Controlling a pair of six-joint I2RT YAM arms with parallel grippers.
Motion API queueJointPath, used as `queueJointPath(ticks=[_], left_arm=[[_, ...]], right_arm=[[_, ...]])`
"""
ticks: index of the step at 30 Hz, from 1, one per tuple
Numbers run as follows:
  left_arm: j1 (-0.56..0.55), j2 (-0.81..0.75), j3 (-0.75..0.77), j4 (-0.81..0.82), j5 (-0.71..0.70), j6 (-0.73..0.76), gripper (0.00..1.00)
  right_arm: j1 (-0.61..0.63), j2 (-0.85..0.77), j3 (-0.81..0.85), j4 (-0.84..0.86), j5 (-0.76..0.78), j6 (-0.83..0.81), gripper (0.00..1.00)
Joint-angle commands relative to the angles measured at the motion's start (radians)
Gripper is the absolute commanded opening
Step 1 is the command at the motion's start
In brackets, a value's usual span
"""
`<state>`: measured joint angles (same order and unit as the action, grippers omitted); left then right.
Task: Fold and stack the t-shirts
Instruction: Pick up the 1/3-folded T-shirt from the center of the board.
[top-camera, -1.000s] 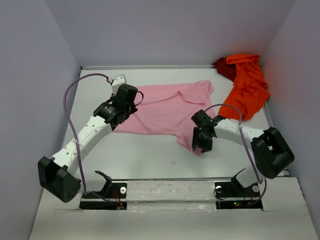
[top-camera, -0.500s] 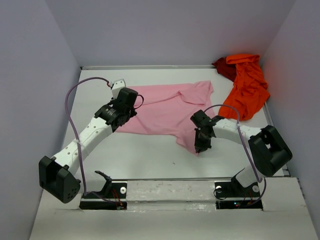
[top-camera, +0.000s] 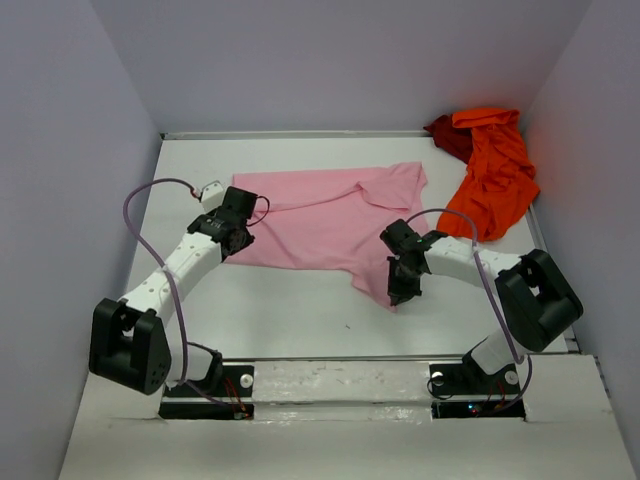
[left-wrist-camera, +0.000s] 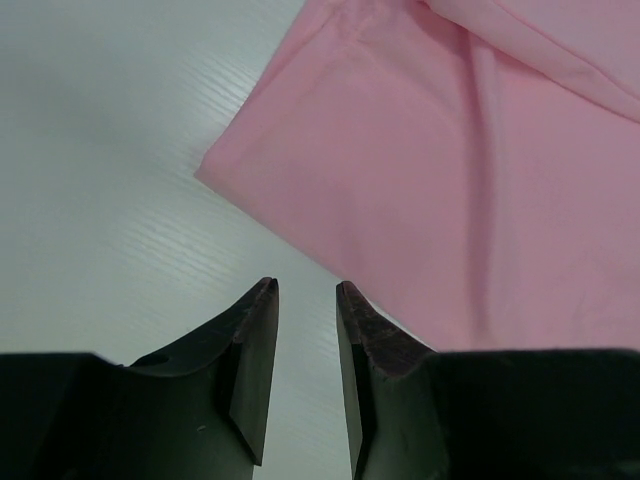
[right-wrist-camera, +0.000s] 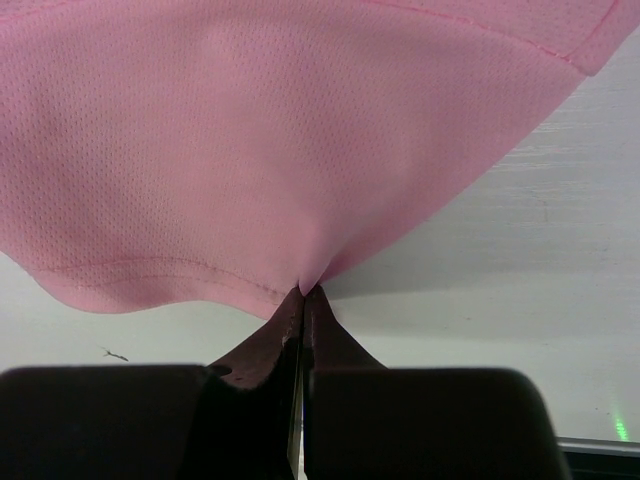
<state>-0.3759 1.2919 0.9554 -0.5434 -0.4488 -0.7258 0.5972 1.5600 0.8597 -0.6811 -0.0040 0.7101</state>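
Observation:
A pink t-shirt (top-camera: 330, 215) lies spread across the middle of the table, partly rumpled. My right gripper (top-camera: 399, 290) (right-wrist-camera: 308, 292) is shut on the pink t-shirt's (right-wrist-camera: 280, 130) near right hem, and the cloth rises in a pinched peak from the fingertips. My left gripper (top-camera: 232, 233) (left-wrist-camera: 306, 288) hovers at the shirt's near left corner, open by a narrow gap with only bare table between its fingers. That corner of the pink t-shirt (left-wrist-camera: 450, 180) lies just beyond and to the left of the tips. An orange t-shirt (top-camera: 495, 175) is heaped at the back right.
A dark red garment (top-camera: 447, 135) pokes out from under the orange heap in the back right corner. Lilac walls enclose the white table (top-camera: 280, 310) on three sides. A purple cable (top-camera: 135, 205) loops off the left arm.
My right gripper has closed on the pink shirt's hem. The left arm has swung left and nearer, moving from above the shirt to its near left corner.

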Motion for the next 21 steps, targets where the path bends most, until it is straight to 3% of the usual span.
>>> queueJointPath(ticks=[1,10,13,21], left_arm=[[0.046,0.049,0.003,0.04,0.01,-0.069,0.4],[0.127,0.159,-0.023,0.168,0.081,-0.139,0.42],[0.144,0.173,-0.017,0.163,0.046,-0.113,0.53],[0.144,0.115,-0.069,0.1,0.007,-0.067,0.66]], right_arm=[[0.007,0.002,0.024,0.026,-0.002,-0.017,0.0],[0.007,-0.014,0.065,0.002,-0.031,-0.032,0.0],[0.007,-0.026,0.078,-0.008,-0.03,-0.04,0.0],[0.007,-0.018,0.087,-0.005,-0.03,-0.038,0.0]])
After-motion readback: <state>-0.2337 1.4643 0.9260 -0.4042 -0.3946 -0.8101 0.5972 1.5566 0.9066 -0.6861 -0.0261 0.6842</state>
